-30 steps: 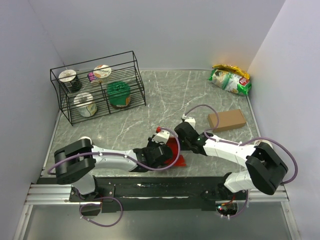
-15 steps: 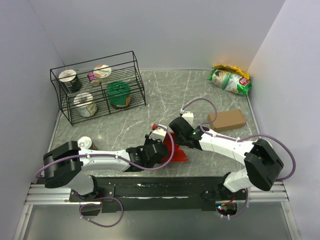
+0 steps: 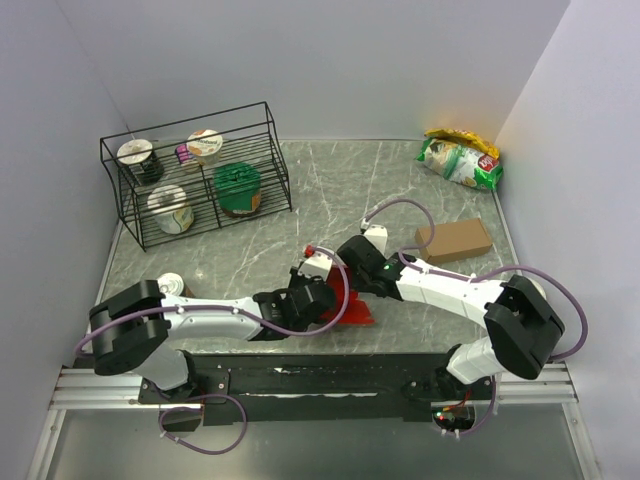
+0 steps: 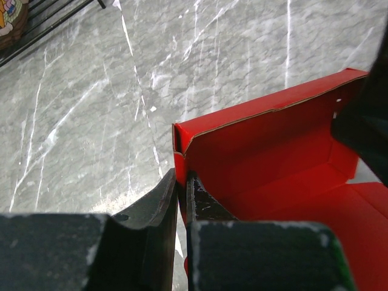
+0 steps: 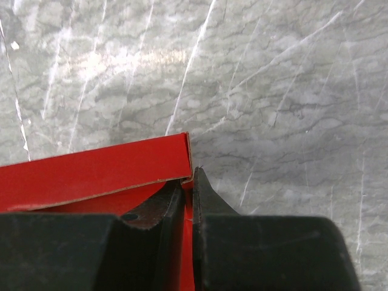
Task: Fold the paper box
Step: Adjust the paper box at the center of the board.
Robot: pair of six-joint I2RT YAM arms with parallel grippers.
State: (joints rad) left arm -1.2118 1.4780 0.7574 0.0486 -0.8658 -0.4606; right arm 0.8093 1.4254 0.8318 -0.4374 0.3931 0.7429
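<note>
Top view: paper box (image 3: 352, 306) sits close to the near edge of the table (image 3: 330, 190), about mid-width, between the two arms; left gripper (image 3: 322, 298) is on its left side, right gripper (image 3: 350, 282) on its far side, both touching red card; jaw detail too small to read here; wire rack (image 3: 197, 178) with tubs at the far-left corner, green-lidded tub (image 3: 238, 188) in its lower right bay; snack bag (image 3: 459, 160) at the far-right corner; brown cardboard box (image 3: 454, 240) by the right edge, well apart from the red one; small can (image 3: 170, 286) near the left edge beside the left arm. Left wrist view: left gripper (image 4: 182, 182) clenched on a corner of an upright red wall, jaws nearly together with card edge between them; paper box (image 4: 273, 151) is open, inner floor and far wall visible, walls standing; dark shape (image 4: 367, 130) overlaps the box's right end, blurred, can't tell what it is; marble table (image 4: 91, 91) behind. Right wrist view: right gripper (image 5: 189, 182) pinched on the box's wall at a corner, jaws nearly together on thin card; paper box (image 5: 91, 173) runs left from the pinch, top edge slightly tilted; bare table (image 5: 273, 91) beyond.
</note>
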